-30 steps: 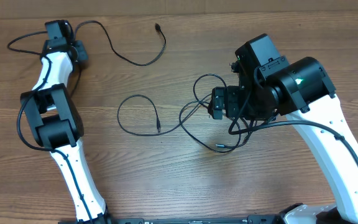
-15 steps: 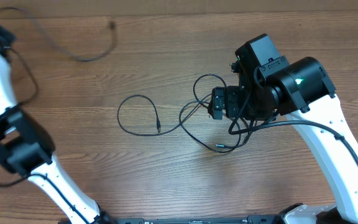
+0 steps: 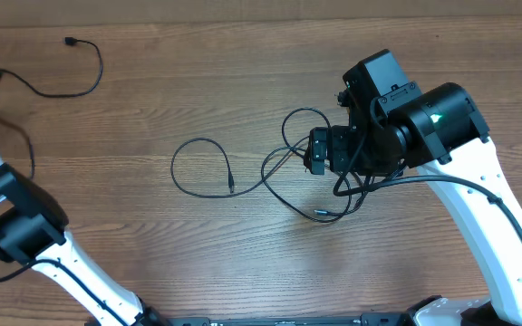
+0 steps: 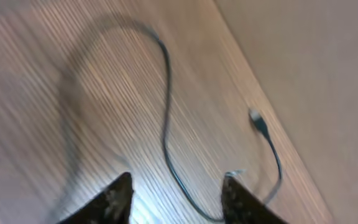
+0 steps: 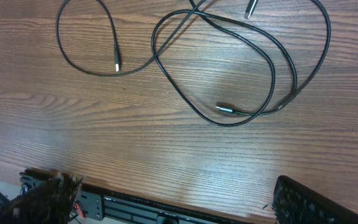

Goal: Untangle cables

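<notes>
The left arm [image 3: 16,226] is stretched to the desk's [image 3: 152,263] far-left corner, the left tool [image 4: 179,200] spread over a loose cable [image 4: 166,121]. The right tool [image 5: 166,202] is held wide apart above the tangled cables [image 5: 232,33].

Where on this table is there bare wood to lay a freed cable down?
Bare: the far strip between the lone cable at the left corner and the right arm; also the near band below the tangled cables, between both arm bases. Crowded: the middle, under the right hand.
</notes>
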`<state>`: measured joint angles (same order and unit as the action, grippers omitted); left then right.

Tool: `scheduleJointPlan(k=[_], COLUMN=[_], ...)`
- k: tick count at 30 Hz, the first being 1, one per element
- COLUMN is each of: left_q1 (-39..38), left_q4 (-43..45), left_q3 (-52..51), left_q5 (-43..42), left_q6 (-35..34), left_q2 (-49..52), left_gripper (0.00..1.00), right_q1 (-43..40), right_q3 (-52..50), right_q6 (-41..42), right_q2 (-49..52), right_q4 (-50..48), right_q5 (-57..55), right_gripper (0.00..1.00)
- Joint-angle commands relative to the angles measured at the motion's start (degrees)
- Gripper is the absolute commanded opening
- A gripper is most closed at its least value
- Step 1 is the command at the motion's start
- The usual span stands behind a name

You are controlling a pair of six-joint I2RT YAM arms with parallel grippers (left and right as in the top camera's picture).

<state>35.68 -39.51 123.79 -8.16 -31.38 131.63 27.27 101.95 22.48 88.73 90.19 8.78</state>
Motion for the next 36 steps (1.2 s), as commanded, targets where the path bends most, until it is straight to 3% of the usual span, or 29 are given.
scheduleJointPlan(k=[1, 3, 6, 10, 13, 19, 22, 27, 36], left_q1=[-1.1, -1.2, -1.2, -0.7, 0.3, 2.8, 3.3, 3.2, 3.0], left_q4=[-1.2, -3.0, -9.3, -18.3, -22.8, -22.1, -19.5, -15.0, -11.4], left_q3=[0.1, 0.1, 0.1, 0.0, -0.8, -7.0, -10.5, -14.7, -20.4], left_q5=[-3.1, -1.8, 5.3, 20.8, 26.9, 20.1, 13.4, 4.3, 15.3], left_q6=[3.2, 6.8, 7.8, 7.8, 6.3, 5.8, 10.0, 15.0, 15.1], left_q2=[1.2, 1.2, 1.2, 1.8, 2.2, 2.2, 2.2, 2.2, 2.2], left_gripper=[0.41, 0.39, 0.48, 0.68, 0.69, 0.70, 0.58, 0.63, 0.57], right_q1=[0.0, 0.0, 0.0, 0.0, 0.0, 0.0, 0.0, 0.0, 0.0], right_q3=[0.4, 0.4, 0.4, 0.4, 0.4, 0.4, 0.4, 0.4, 0.4], right_q6=[0.2, 0.2, 0.2, 0.2, 0.2, 0.0, 0.0, 0.0, 0.0], right_q2=[0.2, 0.2, 0.2, 0.2, 0.2, 0.2, 0.2, 0.2, 0.2], right_q4=[0.4, 0.6, 0.9, 0.6, 0.6, 0.7, 0.6, 0.5, 0.6], right_q5=[0.3, 0.3, 0.3, 0.3, 0.3, 0.3, 0.3, 0.3, 0.3], right_gripper=[1.00, 1.00, 1.00, 1.00, 1.00, 1.00, 1.00, 1.00, 1.00])
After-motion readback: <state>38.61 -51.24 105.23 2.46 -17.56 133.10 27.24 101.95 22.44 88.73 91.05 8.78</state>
